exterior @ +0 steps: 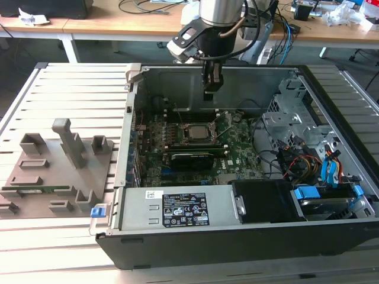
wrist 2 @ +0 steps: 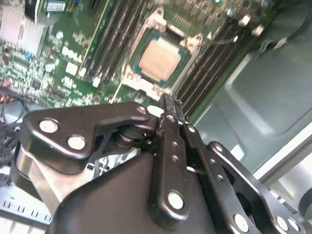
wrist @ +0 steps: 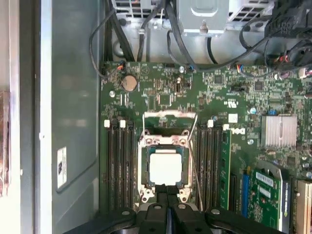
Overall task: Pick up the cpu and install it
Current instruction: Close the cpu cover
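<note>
1. Claw [exterior: 212, 93] hangs inside open PC case [exterior: 195, 236], upper centre of exterior view. Fingers pressed together, nothing betw. them.
2. Cpu [exterior: 195, 131] lies flat on green motherboard [exterior: 240, 155], centre of frame, below claw tip, apart from it.
3. Both wrist views: cpu [wrist 2: 160, 59] [wrist: 165, 168] silvery side up, seated in socket [wrist: 143, 161]; claw [wrist: 167, 189] above, not touching.
4. Grey blocks [exterior: 68, 142] stand on slatted worktop [exterior: 71, 89], exterior view's left.
</note>
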You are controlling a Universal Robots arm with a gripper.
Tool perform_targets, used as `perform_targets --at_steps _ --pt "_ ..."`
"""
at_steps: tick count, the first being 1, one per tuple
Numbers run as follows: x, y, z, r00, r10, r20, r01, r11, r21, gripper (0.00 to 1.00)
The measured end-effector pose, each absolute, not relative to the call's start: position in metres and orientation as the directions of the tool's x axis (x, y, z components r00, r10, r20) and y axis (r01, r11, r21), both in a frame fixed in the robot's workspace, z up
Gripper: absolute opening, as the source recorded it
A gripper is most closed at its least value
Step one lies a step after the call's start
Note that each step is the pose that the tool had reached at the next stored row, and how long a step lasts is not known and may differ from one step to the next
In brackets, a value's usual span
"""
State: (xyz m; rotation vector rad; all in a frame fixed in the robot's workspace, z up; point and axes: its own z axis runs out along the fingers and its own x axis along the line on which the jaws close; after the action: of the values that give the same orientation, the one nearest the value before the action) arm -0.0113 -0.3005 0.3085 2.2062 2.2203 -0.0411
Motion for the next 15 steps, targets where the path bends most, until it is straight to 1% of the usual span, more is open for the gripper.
perform_targets --at_steps 3,7,9,15 --pt "0.022 -0.300 0.308 -0.007 1.000 -0.026 1.000 0.006 -0.012 0.11" --pt "0.050 -0.301 0.308 -0.007 1.000 -0.026 1.000 0.006 -0.013 0.11" --pt "0.082 -0.303 0.299 -0.007 1.000 -0.027 1.000 0.006 -0.017 0.11" --pt "0.083 -0.306 0.278 -0.009 1.000 -0.027 1.000 0.008 -0.018 0.11"
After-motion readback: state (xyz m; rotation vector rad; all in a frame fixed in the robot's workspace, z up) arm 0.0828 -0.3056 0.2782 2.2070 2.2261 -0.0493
